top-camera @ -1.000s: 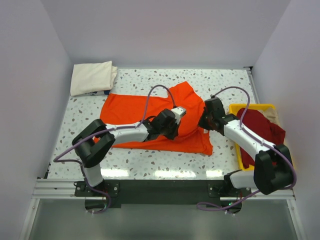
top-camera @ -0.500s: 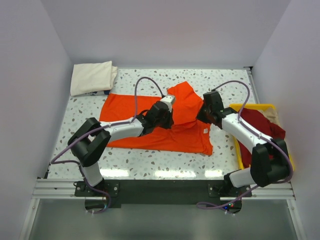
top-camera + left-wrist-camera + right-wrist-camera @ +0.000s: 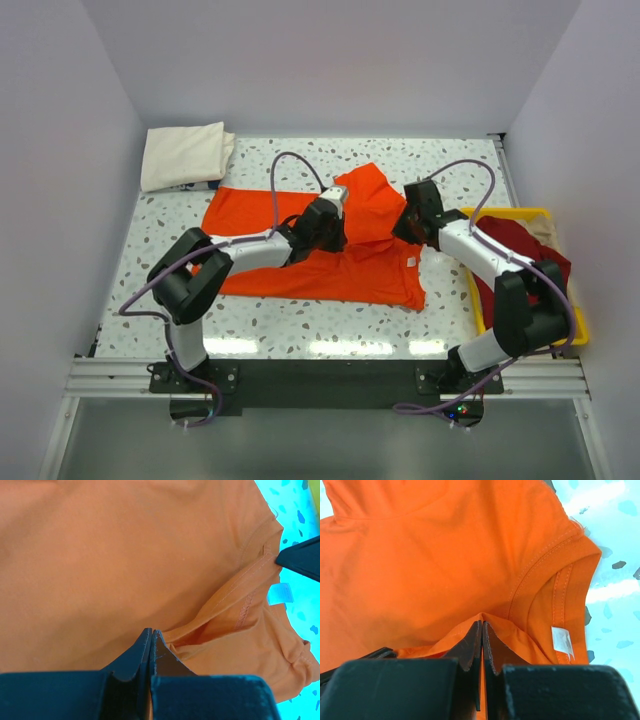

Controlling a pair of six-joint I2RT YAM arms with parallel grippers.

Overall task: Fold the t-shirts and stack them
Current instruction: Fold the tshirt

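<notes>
Both arms stretch forward and inward over the orange t-shirt, spread just left of the yellow tray. The left end effector and right end effector each pinch its raised cloth, jaws closed tight.

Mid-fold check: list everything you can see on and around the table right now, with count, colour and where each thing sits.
orange t-shirt: one, bright orange, spread across the middle of the table, its right part held up in a fold
neck label: one, white, on the orange t-shirt's near right part
cream t-shirt: one, cream, folded, far left corner
dark red t-shirt: one, dark red, bunched in the tray
yellow tray: one, yellow, right edge of the table
table: one, white with dark speckles
left gripper: one, black, shut on the orange t-shirt
right gripper: one, black, shut on the orange t-shirt near its collar
</notes>
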